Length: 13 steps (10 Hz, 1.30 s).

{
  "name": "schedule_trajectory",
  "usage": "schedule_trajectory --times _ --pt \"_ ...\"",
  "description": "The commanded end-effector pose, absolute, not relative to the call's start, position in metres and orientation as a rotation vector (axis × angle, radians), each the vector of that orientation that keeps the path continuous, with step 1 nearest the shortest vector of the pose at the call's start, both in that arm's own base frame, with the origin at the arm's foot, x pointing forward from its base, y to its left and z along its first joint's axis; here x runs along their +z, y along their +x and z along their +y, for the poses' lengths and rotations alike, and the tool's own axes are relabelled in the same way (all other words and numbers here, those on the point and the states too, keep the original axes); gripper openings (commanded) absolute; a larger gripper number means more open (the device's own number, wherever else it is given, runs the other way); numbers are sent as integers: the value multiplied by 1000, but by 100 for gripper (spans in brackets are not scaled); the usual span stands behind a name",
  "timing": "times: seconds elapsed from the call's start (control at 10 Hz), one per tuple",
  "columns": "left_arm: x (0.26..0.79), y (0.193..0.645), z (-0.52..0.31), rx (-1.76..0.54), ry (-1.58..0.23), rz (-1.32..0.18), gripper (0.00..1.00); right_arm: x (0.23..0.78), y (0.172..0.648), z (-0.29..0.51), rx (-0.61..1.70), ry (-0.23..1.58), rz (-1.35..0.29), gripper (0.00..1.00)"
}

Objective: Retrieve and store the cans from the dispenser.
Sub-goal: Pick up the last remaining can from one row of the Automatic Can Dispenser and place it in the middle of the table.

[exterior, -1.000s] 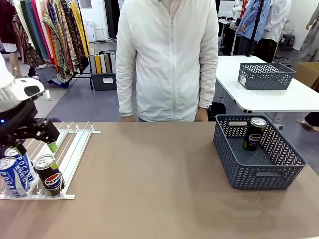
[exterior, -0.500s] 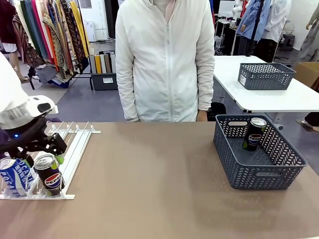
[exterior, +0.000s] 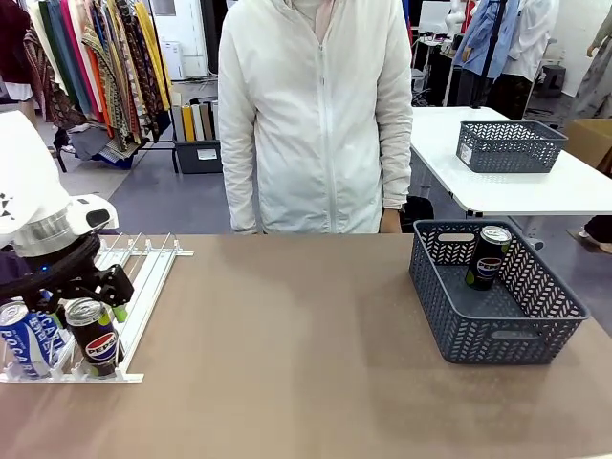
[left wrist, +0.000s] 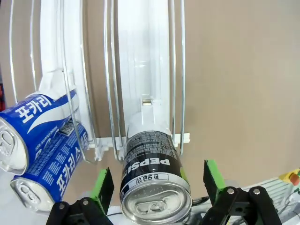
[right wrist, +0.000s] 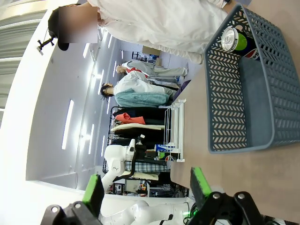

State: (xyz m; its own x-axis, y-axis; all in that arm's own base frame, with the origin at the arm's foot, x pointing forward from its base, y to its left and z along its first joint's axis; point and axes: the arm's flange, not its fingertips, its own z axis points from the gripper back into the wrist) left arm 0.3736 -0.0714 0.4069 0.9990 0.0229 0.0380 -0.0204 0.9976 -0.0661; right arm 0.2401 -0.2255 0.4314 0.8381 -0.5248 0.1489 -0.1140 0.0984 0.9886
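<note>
A black Pepsi can (exterior: 94, 342) (left wrist: 154, 180) stands at the low front end of the white railed dispenser (exterior: 143, 279) (left wrist: 145, 70). My left gripper (exterior: 88, 316) (left wrist: 157, 180) is open and straddles this can, one green pad (left wrist: 103, 183) on each side with small gaps. Two blue Pocari cans (left wrist: 35, 126) (exterior: 24, 337) sit in the neighbouring lanes. Another Pepsi can (exterior: 488, 256) (right wrist: 234, 40) leans inside the dark grey basket (exterior: 497, 335) (right wrist: 243, 98). My right gripper (right wrist: 145, 187) hangs open in the air, with nothing between its fingers.
A person in a white jacket (exterior: 320, 115) stands at the table's far edge, hands down. A second grey basket (exterior: 512, 143) rests on a white table behind. Bare brown tabletop (exterior: 287, 325) lies between dispenser and basket.
My left gripper has come down from above the Pepsi can to either side of it. The cans have not moved.
</note>
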Motion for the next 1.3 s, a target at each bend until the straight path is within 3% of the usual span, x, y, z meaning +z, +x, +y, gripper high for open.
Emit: schedule_trajectory --times 0.0,0.4,0.6,1.2 --pt "402 368 -72 44 -29 -50 100 433 241 -226 -308 1465 -564 100" --pt "402 369 -75 43 -32 -43 100 433 241 -226 -308 1465 -564 100" --pt "402 371 -76 43 -27 -32 0 433 241 -226 -308 1465 -564 100" --pt "405 370 -75 44 -17 -49 0 433 241 -226 -308 1465 -564 100"
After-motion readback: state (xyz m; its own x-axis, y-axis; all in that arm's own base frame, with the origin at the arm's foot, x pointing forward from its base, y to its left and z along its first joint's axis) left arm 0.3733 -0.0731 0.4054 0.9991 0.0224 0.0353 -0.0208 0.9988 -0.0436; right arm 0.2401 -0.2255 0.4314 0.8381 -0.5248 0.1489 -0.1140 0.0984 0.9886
